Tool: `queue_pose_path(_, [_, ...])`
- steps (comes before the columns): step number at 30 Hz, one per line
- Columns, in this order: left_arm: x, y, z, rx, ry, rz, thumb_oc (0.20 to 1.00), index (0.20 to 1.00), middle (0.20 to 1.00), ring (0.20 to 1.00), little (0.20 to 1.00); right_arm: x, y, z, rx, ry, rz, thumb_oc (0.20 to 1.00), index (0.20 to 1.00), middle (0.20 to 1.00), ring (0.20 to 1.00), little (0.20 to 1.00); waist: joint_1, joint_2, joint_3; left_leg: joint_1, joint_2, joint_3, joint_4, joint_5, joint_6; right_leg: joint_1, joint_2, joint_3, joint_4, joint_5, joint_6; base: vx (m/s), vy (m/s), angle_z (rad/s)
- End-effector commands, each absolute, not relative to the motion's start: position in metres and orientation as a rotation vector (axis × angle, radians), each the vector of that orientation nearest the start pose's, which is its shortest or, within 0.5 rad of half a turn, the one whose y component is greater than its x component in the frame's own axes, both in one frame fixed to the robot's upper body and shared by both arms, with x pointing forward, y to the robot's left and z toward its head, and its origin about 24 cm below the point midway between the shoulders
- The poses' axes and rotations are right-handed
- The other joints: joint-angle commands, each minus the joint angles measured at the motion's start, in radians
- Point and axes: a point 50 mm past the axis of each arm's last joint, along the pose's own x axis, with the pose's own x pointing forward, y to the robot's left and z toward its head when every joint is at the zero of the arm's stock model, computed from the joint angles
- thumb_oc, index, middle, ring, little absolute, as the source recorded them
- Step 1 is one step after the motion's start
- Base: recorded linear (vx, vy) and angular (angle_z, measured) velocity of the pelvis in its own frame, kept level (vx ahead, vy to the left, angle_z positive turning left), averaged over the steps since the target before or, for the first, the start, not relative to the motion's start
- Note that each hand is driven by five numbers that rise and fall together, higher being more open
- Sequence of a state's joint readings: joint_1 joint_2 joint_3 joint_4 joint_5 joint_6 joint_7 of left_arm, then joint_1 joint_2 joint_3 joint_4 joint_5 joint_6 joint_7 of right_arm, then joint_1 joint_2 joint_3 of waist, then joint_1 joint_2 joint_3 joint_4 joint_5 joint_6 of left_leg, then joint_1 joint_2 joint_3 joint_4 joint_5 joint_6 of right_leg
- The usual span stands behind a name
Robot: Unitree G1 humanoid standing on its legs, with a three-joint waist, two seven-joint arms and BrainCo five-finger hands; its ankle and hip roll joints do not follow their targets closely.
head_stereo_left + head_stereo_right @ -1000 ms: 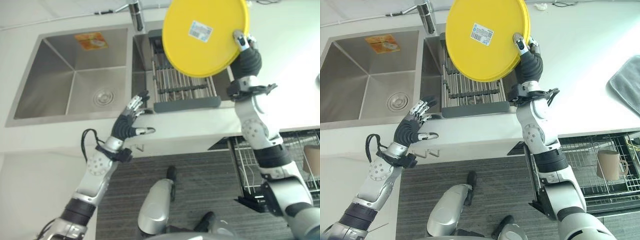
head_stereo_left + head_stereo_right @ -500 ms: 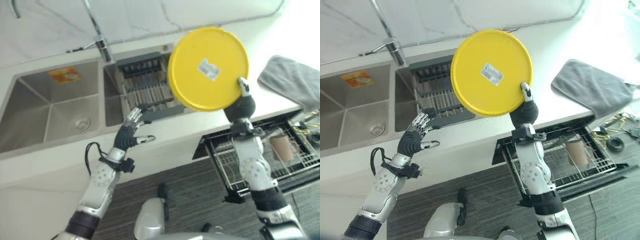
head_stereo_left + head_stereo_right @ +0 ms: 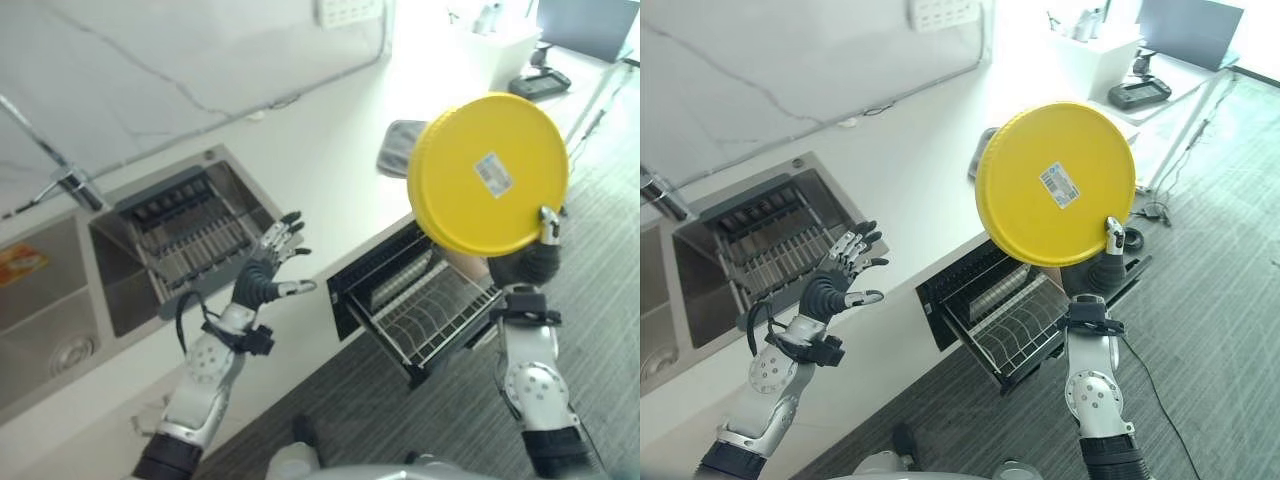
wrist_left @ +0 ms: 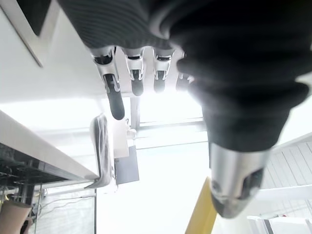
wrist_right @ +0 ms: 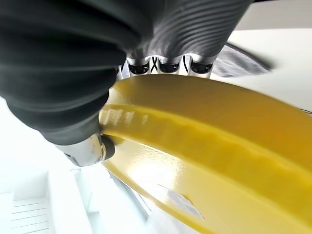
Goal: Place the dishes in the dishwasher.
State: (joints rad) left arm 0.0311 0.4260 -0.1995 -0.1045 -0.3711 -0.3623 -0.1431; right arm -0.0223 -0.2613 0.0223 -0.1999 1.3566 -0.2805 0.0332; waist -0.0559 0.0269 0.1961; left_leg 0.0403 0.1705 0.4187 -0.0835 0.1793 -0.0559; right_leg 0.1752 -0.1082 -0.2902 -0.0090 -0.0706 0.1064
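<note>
The right hand [image 3: 1107, 262] pinches the lower rim of a round yellow plate [image 3: 1055, 183], thumb on the smooth underside, fingers behind. The plate is glossy plastic and stands nearly on edge, its underside with a small white label facing the camera. It hangs above the pulled-out wire dishwasher rack [image 3: 1007, 322], which juts from under the white bench [image 3: 900, 190]. The left hand [image 3: 836, 275], fingers spread and empty, hovers left of the rack.

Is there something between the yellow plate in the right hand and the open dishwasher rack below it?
Nothing visible blocks it. The right hand holds the yellow plate up above the pulled-out dishwasher rack, whose wire slots look free.
</note>
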Motion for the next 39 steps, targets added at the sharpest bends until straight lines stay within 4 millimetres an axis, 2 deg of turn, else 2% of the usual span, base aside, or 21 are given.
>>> queue_pose_path(1, [0.240, 0.165, 0.108, 0.044, -0.446, -0.391, 1.000, 1.000, 1.000, 1.000, 1.000, 0.247, -0.212, 0.150, 1.117, -0.638, 0.120, 0.200, 0.200, 0.200, 0.200, 0.200, 0.002, -0.007, -0.016, 0.032, 0.039, -0.003, 0.044, -0.093, -0.045, -0.060, -0.018, -0.060, 0.048, 0.011, -0.016, 0.06, -0.083, -0.29])
queue_pose_path(2, [0.240, 0.165, 0.107, 0.043, -0.441, -0.394, 1.000, 1.000, 1.000, 1.000, 1.000, 0.246, -0.217, 0.147, 1.101, -0.631, 0.093, 0.200, 0.200, 0.200, 0.200, 0.200, -0.011, -0.008, -0.020, 0.046, 0.043, -0.006, 0.044, -0.108, -0.056, -0.055, -0.020, -0.046, 0.044, 0.004, -0.008, 0.00, -0.073, -0.22])
queue_pose_path(3, [0.240, 0.165, 0.107, 0.043, -0.441, -0.395, 1.000, 1.000, 1.000, 1.000, 1.000, 0.246, -0.218, 0.146, 1.096, -0.630, 0.089, 0.200, 0.200, 0.200, 0.200, 0.200, -0.013, -0.008, -0.017, 0.038, 0.047, 0.008, 0.049, -0.096, -0.048, -0.063, -0.020, -0.053, 0.043, 0.017, -0.015, 0.06, -0.066, -0.18])
queue_pose_path(6, [0.239, 0.164, 0.105, 0.038, -0.436, -0.403, 1.000, 1.000, 1.000, 1.000, 1.000, 0.244, -0.222, 0.141, 1.069, -0.608, 0.067, 0.200, 0.200, 0.200, 0.200, 0.200, -0.026, -0.009, -0.023, 0.051, 0.049, 0.005, 0.054, -0.115, -0.060, -0.060, -0.024, -0.038, 0.038, 0.010, -0.008, 0.02, -0.041, -0.39])
queue_pose_path(13, [0.240, 0.160, 0.103, 0.042, -0.428, -0.417, 1.000, 1.000, 1.000, 1.000, 1.000, 0.243, -0.229, 0.115, 0.954, -0.490, -0.078, 0.200, 0.200, 0.200, 0.200, 0.200, -0.050, -0.007, -0.029, 0.058, 0.049, 0.011, 0.080, -0.141, -0.053, -0.068, -0.029, -0.020, 0.035, 0.017, -0.012, 0.03, -0.018, -0.07])
queue_pose_path(16, [0.239, 0.161, 0.101, 0.041, -0.418, -0.428, 1.000, 1.000, 1.000, 1.000, 1.000, 0.245, -0.222, 0.095, 0.952, -0.368, -0.108, 0.200, 0.200, 0.200, 0.200, 0.200, -0.050, -0.002, -0.026, 0.068, 0.038, 0.007, 0.079, -0.151, -0.046, -0.072, -0.038, -0.020, 0.035, 0.023, -0.006, 0.05, 0.009, -0.01])
queue_pose_path(25, [0.235, 0.161, 0.098, 0.070, -0.401, -0.468, 1.000, 1.000, 1.000, 1.000, 1.000, 0.245, -0.206, 0.069, 0.959, -0.231, -0.119, 0.200, 0.200, 0.200, 0.200, 0.200, -0.039, 0.012, 0.001, 0.051, 0.010, -0.002, 0.083, -0.157, -0.019, -0.109, -0.066, -0.029, 0.050, 0.049, 0.007, 0.01, 0.003, -0.02])
queue_pose_path(31, [0.238, 0.155, 0.103, 0.093, -0.423, -0.504, 1.000, 1.000, 1.000, 1.000, 1.000, 0.255, -0.200, 0.070, 0.934, -0.202, -0.104, 0.200, 0.200, 0.200, 0.200, 0.200, -0.025, 0.031, 0.035, 0.009, -0.006, -0.021, 0.102, -0.166, -0.008, -0.158, -0.098, -0.034, 0.085, 0.055, 0.024, -0.04, 0.021, 0.03])
queue_pose_path(36, [0.241, 0.146, 0.113, 0.097, -0.477, -0.544, 1.000, 1.000, 1.000, 1.000, 1.000, 0.272, -0.196, 0.083, 0.936, -0.221, -0.096, 0.200, 0.200, 0.200, 0.200, 0.200, -0.014, 0.068, 0.102, -0.034, -0.025, -0.035, 0.120, -0.167, 0.003, -0.207, -0.136, -0.028, 0.124, 0.059, 0.037, -0.09, 0.091, 0.02])
queue_pose_path(39, [0.243, 0.143, 0.114, 0.092, -0.474, -0.569, 1.000, 1.000, 1.000, 1.000, 1.000, 0.277, -0.198, 0.088, 0.921, -0.233, -0.105, 0.200, 0.200, 0.200, 0.200, 0.200, -0.011, 0.078, 0.117, -0.041, -0.031, -0.038, 0.122, -0.167, 0.006, -0.217, -0.144, -0.027, 0.133, 0.060, 0.040, -0.03, 0.062, 0.02])
